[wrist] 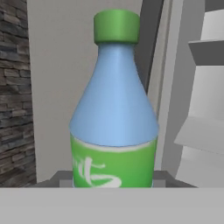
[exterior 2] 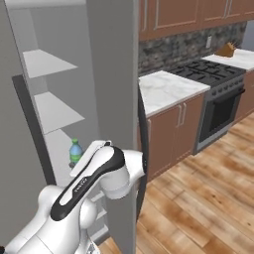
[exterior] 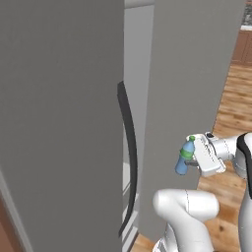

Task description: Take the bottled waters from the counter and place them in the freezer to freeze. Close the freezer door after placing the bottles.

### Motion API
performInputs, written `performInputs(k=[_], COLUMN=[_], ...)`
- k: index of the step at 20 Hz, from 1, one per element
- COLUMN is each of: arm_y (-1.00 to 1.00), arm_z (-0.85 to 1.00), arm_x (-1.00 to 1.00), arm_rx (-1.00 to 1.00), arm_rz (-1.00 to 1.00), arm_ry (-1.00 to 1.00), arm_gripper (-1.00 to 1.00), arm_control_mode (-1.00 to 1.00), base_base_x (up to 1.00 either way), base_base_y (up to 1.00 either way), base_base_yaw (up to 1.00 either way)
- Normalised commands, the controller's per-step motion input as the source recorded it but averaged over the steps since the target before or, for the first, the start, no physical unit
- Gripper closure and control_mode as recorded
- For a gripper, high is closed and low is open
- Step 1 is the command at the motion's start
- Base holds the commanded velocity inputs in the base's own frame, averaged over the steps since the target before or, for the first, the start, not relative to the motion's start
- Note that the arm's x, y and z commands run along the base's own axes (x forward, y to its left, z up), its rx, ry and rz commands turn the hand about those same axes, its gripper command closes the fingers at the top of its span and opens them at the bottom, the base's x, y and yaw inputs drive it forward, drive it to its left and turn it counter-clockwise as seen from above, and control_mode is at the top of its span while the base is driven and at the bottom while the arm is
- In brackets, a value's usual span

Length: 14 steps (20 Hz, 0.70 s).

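One bottle [wrist: 114, 113] is in play at this moment, blue-bodied with a green cap and green label, carried by the gripper [exterior: 194, 158] just in front of the freezer [exterior: 59, 123]. It is held by its lower body, seemingly so that the neck and cap stay free and the base can be set down on a shelf without regripping; in the hand view it stands straight up between the finger tips, while in the left base view it hangs slightly tilted, cap uppermost. The claw is clamped on the bottle, its jaws drawn in against the labelled part and nothing else touching it. One freezer door [exterior 2: 111, 99] stands swung out beside the arm, which leaves the white shelves [exterior 2: 52, 111] exposed and gives a clear way in; the other door stays shut, its dark handle [exterior: 129, 147] running down the middle. In the right base view the bottle shows past the white forearm, near the lower shelf and roughly level with it, though whether it is already over the shelf or just short of it cannot be told. The marble counter [exterior 2: 166, 89] lies well apart to the right, next to the stove [exterior 2: 211, 72]. By the look of things the placing step is in hand, and the door cannot be closed until the arm is out.
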Motion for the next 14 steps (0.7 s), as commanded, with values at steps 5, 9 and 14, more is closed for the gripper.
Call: performInputs(k=[5, 9, 14], arm_y=[0.0, 0.0, 0.0], arm_z=[0.0, 0.0, 0.0], arm_x=[0.0, 0.0, 0.0], arm_rx=[0.0, 0.0, 0.0], arm_rz=[0.0, 0.0, 0.0], arm_ry=[0.0, 0.0, 0.0], arm_gripper=[1.0, 1.0, 1.0], arm_control_mode=[1.0, 1.0, 1.0], base_base_x=[0.45, 0.31, 0.26], base_base_y=[0.0, 0.03, 0.06], base_base_yaw=[0.0, 0.0, 0.0])
